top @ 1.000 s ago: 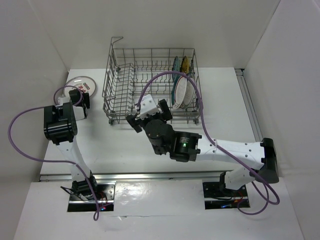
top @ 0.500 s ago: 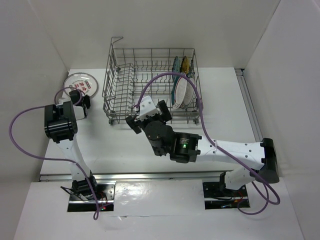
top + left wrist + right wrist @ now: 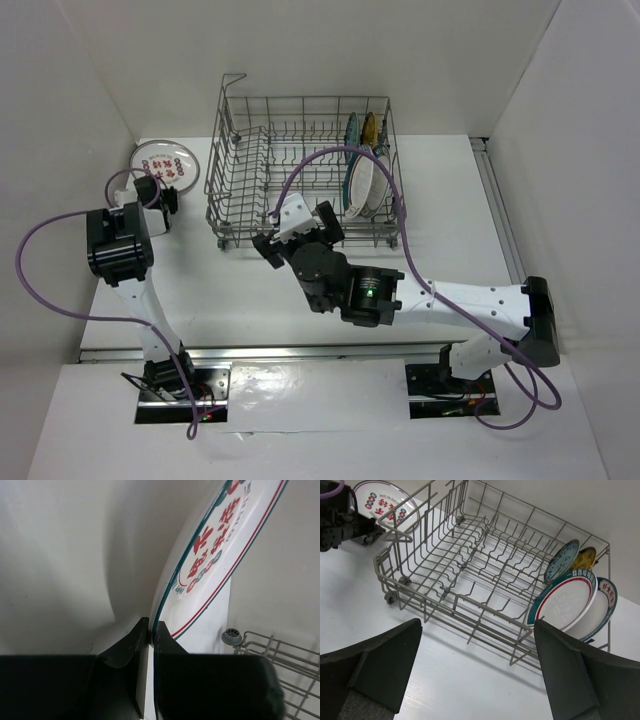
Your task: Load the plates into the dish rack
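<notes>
At nine o'clock of the rack [image 3: 240, 160]: red-marked plate [image 3: 165, 160], outside the basket, the only one not loaded
Left gripper [image 3: 151, 627]: jaws pinched tight on that plate's near rim, a finger on each face; an edge grip suits a flat plate that offers no other hold
Lift: cannot tell whether the plate is off the table [image 3: 200, 290]
Right gripper [image 3: 295, 228]: jaws wide apart, holding nothing, at the rack's six o'clock side, likely parked out of the way
Rack, three o'clock end: four plates [image 3: 565, 602] on edge, kept upright by the tines [image 3: 470, 570]
Rack, rest: bare from centre to nine o'clock, room for the fifth
</notes>
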Controlling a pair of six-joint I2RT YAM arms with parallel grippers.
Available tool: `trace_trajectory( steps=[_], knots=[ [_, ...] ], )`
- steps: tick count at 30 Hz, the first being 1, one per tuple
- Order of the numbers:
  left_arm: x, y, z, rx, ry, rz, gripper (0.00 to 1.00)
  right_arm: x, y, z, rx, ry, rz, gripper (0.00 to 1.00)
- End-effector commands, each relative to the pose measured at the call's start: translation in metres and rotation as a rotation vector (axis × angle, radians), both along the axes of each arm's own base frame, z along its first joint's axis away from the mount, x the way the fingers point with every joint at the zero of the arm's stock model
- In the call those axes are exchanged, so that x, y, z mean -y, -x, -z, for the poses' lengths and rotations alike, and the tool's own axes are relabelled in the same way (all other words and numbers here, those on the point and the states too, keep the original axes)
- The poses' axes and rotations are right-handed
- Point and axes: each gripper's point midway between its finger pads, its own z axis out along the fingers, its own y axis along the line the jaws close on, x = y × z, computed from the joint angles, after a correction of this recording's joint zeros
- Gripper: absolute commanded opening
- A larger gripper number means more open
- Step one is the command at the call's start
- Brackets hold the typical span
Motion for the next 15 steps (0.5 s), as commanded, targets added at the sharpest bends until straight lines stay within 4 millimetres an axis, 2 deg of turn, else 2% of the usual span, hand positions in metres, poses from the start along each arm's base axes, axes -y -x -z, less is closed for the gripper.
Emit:
trace_trajectory(
  steps=[1,3,4,6,7,8,9,10,12,13,14,15],
  knots=[
    [-0.002,0.010,0.001,-0.152,-0.154,0.096,0.00,0.003,0.004,-0.020,0.018,-0.086,-0.010,1.00],
    [0.004,0.010,0.001,-0.231,-0.254,0.179,0.00,0.003,0.004,-0.016,0.012,-0.087,-0.010,1.00],
    [0.001,0.000,-0.013,-0.224,-0.292,0.196,0.00,0.006,0.005,-0.014,0.010,-0.079,-0.010,1.00],
    [0.003,0.001,-0.029,-0.282,-0.369,0.197,0.00,0.008,0.004,-0.010,0.010,-0.068,0.004,1.00],
    [0.000,0.007,-0.034,-0.305,-0.391,0.188,0.00,0.011,0.005,-0.014,0.012,-0.080,0.004,1.00],
    [0.003,0.006,-0.047,-0.294,-0.422,0.191,0.00,0.013,0.006,-0.014,0.008,-0.093,0.004,1.00],
    [-0.003,0.011,-0.071,-0.275,-0.461,0.156,0.00,0.013,0.006,-0.014,0.002,-0.108,0.005,1.00],
    [0.000,0.014,-0.081,-0.272,-0.494,0.164,0.00,0.019,0.007,-0.020,0.002,-0.127,0.006,1.00],
    [-0.004,0.017,-0.112,-0.239,-0.540,0.142,0.00,0.021,0.009,-0.019,-0.008,-0.135,-0.002,1.00],
    [-0.004,0.019,-0.147,-0.198,-0.585,0.124,0.00,0.023,0.010,-0.022,-0.009,-0.153,-0.002,1.00],
    [-0.005,0.024,-0.158,-0.195,-0.603,0.116,0.00,0.028,0.011,-0.021,-0.010,-0.149,-0.002,1.00],
    [-0.005,0.026,-0.178,-0.171,-0.625,0.113,0.00,0.028,0.011,-0.017,-0.015,-0.147,-0.001,1.00]
  ],
)
